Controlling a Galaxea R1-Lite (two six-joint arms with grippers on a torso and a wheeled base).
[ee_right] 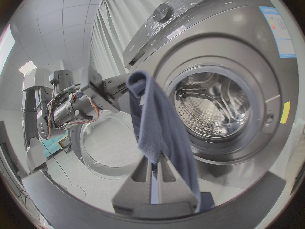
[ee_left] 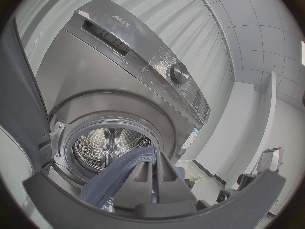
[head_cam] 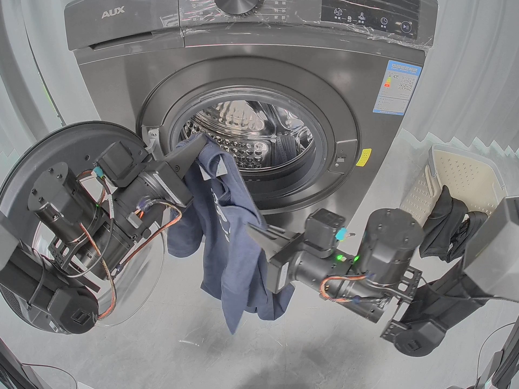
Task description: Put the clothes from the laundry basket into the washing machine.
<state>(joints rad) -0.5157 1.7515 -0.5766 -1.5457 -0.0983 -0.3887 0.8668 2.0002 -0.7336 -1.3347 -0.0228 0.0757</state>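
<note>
In the head view, the grey washing machine (head_cam: pixel 135 82) stands with its round door (head_cam: pixel 59 147) swung wide to the robot's left and the steel drum (head_cam: pixel 243 120) exposed. The left gripper (head_cam: pixel 199 140) is clamped tight on the top edge of a navy T-shirt (head_cam: pixel 232 228), held just before the drum's mouth, with the rest hanging free above the floor. The right gripper (head_cam: pixel 254 232) is pinched closed on the shirt lower down. To the right, a cream laundry basket (head_cam: pixel 470 174) has a black garment (head_cam: pixel 440 222) draped over its rim. In the left wrist view, the left gripper's fingers (ee_left: pixel 143 182) press together on a navy fold (ee_left: pixel 117 175), with the drum (ee_left: pixel 105 143) behind. In the right wrist view, the right gripper (ee_right: pixel 155 160) nips a fold of the T-shirt (ee_right: pixel 159 128), which hangs from the left gripper (ee_right: pixel 122 84) beside the drum (ee_right: pixel 209 108).
</note>
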